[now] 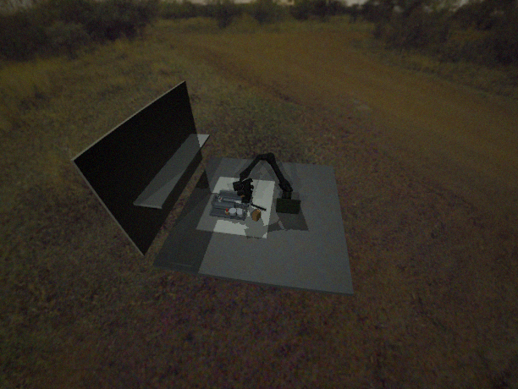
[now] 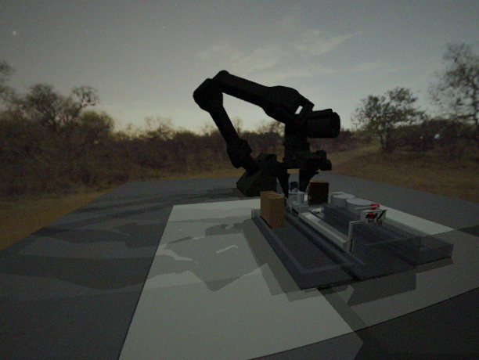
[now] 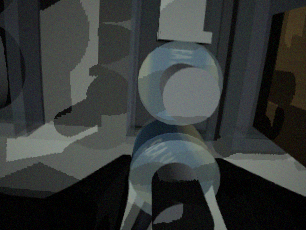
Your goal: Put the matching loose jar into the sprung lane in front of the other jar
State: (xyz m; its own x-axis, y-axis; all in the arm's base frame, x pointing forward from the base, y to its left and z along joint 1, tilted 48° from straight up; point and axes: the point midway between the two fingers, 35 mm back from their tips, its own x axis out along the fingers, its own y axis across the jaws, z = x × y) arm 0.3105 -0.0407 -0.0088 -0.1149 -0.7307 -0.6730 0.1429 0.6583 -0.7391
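Observation:
The lane jar (image 3: 150, 82) (image 2: 300, 196), pale and clear-walled with a light round top, stands against the white pusher plate (image 3: 182, 25) in the sprung lane. My gripper (image 3: 171, 165) (image 2: 295, 192) (image 1: 247, 202) is shut on a second clear jar (image 3: 142, 167). That jar is at the lane's front end, in line with the lane jar and right in front of it. In the wrist view its rim appears to meet or overlap the lane jar; whether they touch is unclear. A black patch covers part of its top. Its base and the low front stop are hidden.
A brown block (image 2: 271, 209) stands on the near lane in the exterior view. Another brown block (image 2: 318, 192) (image 1: 256, 215) stands beyond the gripper. Two pale round jars (image 2: 360, 203) (image 1: 236, 212) and red-marked items (image 2: 373, 214) are in the neighbouring lane. Low lane walls flank the jars.

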